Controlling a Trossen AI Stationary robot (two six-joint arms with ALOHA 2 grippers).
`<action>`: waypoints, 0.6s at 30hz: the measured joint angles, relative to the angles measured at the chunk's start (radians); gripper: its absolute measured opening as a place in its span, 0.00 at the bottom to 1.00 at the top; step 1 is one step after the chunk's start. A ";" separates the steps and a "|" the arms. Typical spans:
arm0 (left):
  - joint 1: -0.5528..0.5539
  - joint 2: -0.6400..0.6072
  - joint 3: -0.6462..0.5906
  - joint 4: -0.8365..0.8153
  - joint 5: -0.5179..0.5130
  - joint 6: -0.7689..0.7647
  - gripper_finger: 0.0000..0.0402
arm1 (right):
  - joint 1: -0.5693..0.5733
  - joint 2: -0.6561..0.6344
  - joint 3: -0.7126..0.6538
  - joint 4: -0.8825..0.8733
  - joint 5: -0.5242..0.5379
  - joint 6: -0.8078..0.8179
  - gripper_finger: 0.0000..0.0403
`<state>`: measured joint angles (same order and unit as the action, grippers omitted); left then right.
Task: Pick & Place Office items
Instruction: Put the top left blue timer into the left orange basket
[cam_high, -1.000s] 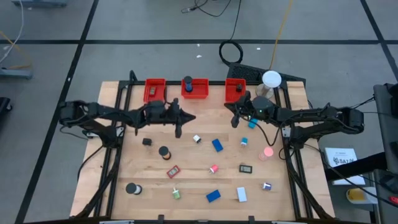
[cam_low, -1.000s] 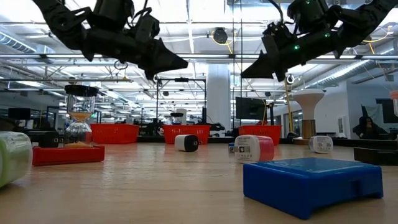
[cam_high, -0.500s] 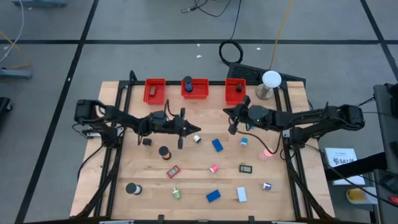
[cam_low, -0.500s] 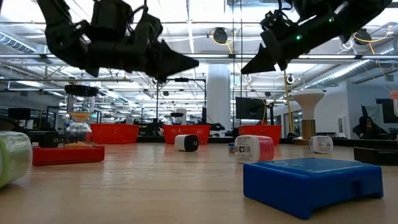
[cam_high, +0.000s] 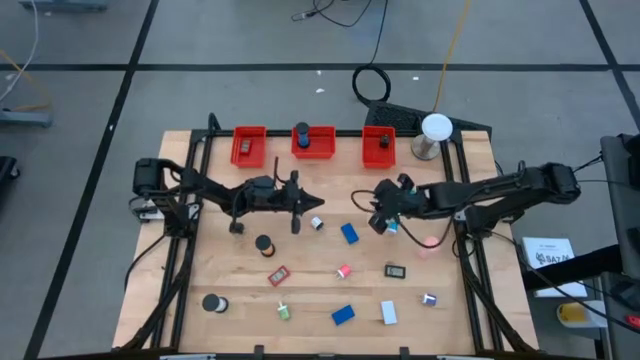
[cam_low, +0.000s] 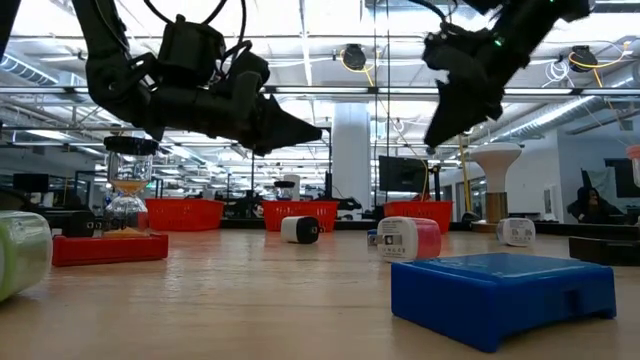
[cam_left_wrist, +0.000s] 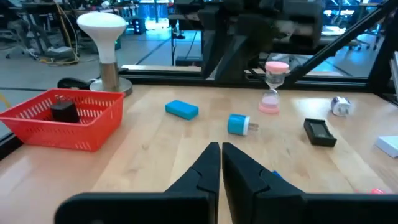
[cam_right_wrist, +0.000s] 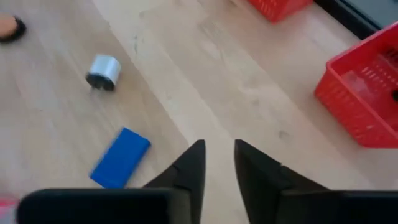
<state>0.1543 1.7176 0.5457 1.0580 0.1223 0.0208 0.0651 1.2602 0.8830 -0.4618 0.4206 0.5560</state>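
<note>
Several small office items lie on the wooden table (cam_high: 240, 300): a blue block (cam_high: 349, 233), a white plug (cam_high: 317, 223), a black-capped hourglass (cam_high: 264, 243), a cyan bit (cam_high: 392, 228) and a pink bit (cam_high: 343, 271). My left gripper (cam_high: 300, 208) hovers shut and empty, just behind the white plug; its fingers (cam_left_wrist: 211, 163) meet in the left wrist view. My right gripper (cam_high: 378, 218) hangs tipped down, right of the blue block (cam_right_wrist: 121, 157), above bare wood. Its fingers (cam_right_wrist: 198, 155) stand a narrow gap apart and hold nothing. Both also show in the low view, left (cam_low: 312, 130) and right (cam_low: 437, 138), well above the table.
Three red bins (cam_high: 249, 146) (cam_high: 313, 142) (cam_high: 378, 147) line the far edge, with a white dome lamp (cam_high: 435, 128) at the far right. A pink hourglass (cam_high: 431, 243) stands on the right. Another blue block (cam_high: 342, 314), a white bit (cam_high: 388, 313) and a green bit (cam_high: 284, 312) lie near the front.
My left gripper has gone toward the table's right and near edges, stopping beside the white plug. My right gripper has gone toward the near edge and down, and has tipped further downward. No item has moved.
</note>
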 joint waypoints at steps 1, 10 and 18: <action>0.003 0.000 0.000 0.000 0.000 0.000 0.01 | 0.007 0.019 0.015 -0.011 0.002 0.028 0.26; 0.010 0.000 0.000 0.039 -0.030 0.000 0.05 | 0.019 0.129 0.029 -0.084 0.024 0.234 0.57; 0.010 0.000 0.000 0.050 -0.044 0.000 0.01 | -0.038 0.084 0.029 -0.306 0.025 0.474 0.79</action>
<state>0.1638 1.7176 0.5461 1.1076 0.0779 0.0207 0.0267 1.3437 0.9123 -0.7676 0.4455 1.0298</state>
